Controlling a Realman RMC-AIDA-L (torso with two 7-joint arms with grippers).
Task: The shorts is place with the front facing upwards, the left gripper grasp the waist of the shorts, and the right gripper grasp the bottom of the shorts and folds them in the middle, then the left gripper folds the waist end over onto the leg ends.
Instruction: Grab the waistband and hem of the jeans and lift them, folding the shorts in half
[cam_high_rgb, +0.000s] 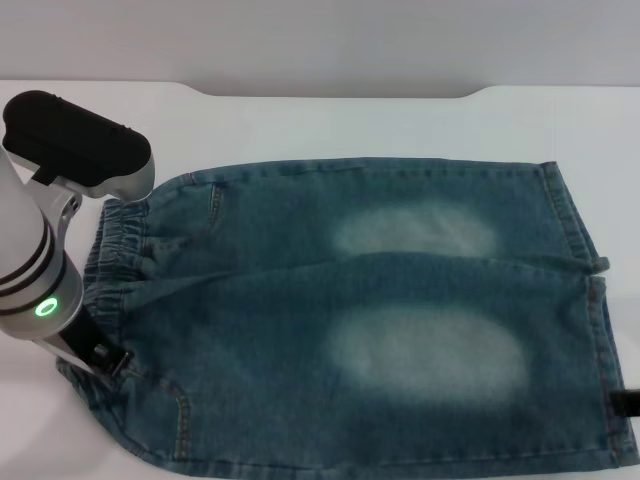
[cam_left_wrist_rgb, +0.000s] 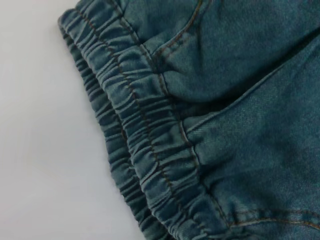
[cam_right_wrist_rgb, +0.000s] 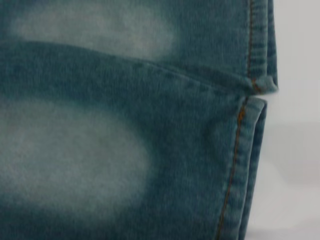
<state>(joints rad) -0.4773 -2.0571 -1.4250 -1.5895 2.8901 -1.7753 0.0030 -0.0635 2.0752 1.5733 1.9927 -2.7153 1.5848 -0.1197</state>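
Shorts (cam_high_rgb: 360, 320) of faded blue denim lie flat and spread on the white desk (cam_high_rgb: 330, 120), front up, filling the middle and near part of the head view. The waist (cam_high_rgb: 118, 245), a ruffled elastic band, sits at 9 o'clock; the bottom of the shorts (cam_high_rgb: 585, 290), two stitched hems meeting at a small notch, sits at 3 o'clock. Two pale worn patches mark the legs.

The left gripper (cam_high_rgb: 95, 355) stands at the 8 o'clock corner of the garment, low over the near end of the waistband; its silver-white arm with a lit green ring rises toward 10 o'clock. Its fingers are nearly closed; whether they hold cloth cannot be told. Its wrist camera looks straight down on the gathered elastic.

The right gripper (cam_high_rgb: 625, 403) shows only as a black tip at 4 o'clock, at the near hem; the state of its fingers cannot be told either.

Judged step: the opening grasp, with no fold made yet. The next move calls for both grippers to pinch their ends firmly, then carry one long edge over the other to halve the garment along its middle.
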